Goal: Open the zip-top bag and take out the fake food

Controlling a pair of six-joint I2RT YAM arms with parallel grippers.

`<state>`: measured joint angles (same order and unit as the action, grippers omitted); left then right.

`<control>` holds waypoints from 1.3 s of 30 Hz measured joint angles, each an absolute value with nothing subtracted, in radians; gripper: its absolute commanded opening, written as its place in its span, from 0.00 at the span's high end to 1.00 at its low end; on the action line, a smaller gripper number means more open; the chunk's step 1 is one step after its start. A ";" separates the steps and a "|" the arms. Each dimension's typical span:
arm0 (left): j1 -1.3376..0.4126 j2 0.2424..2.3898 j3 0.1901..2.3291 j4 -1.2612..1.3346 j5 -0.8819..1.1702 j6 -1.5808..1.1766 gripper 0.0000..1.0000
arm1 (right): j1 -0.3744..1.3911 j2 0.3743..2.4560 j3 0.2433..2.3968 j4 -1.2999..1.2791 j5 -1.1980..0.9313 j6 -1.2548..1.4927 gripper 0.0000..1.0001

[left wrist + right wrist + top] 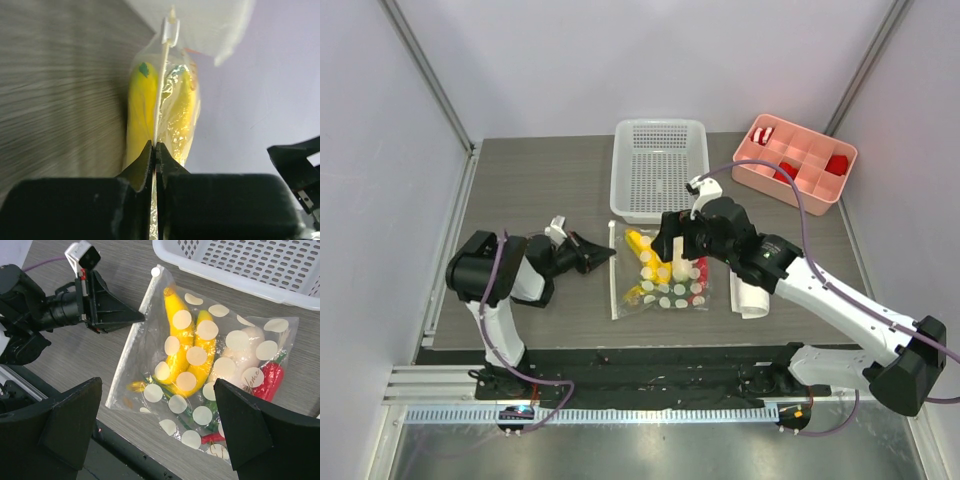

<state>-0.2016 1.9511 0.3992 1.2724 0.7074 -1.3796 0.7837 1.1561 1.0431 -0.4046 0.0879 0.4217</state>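
The zip-top bag (pixel 660 282) lies flat on the table in front of the white basket, its zip strip along the left edge. Inside it I see the fake food: a yellow banana bunch (pixel 179 352), a white radish (pixel 241 354), a red chili (pixel 268 381) and green stems (pixel 188 413). My left gripper (pixel 606 256) is shut on the bag's zip strip (pixel 159 95), pinching it edge-on below the white slider (pixel 170 31). My right gripper (pixel 159 405) is open and hovers above the bag (pixel 150 335).
A white perforated basket (pixel 660 170) stands right behind the bag. A pink compartment tray (pixel 796 160) with red blocks is at the back right. A rolled white cloth (pixel 751 299) lies right of the bag under the right arm. The table's front edge is close.
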 measured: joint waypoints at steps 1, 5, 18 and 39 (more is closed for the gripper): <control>-0.202 1.922 0.400 1.262 0.706 -1.367 1.00 | 0.784 1.156 1.043 -0.404 0.088 0.422 0.00; -0.203 1.684 0.406 1.073 0.686 -1.256 1.00 | 0.786 1.156 1.043 -0.404 0.088 0.422 0.00; -0.228 1.175 0.644 0.115 0.602 -0.791 1.00 | 0.788 1.190 1.050 -0.404 0.098 0.353 0.00; -0.430 1.348 1.245 -0.630 0.657 -0.298 1.00 | 0.589 1.199 1.106 -0.260 -0.391 -0.001 0.09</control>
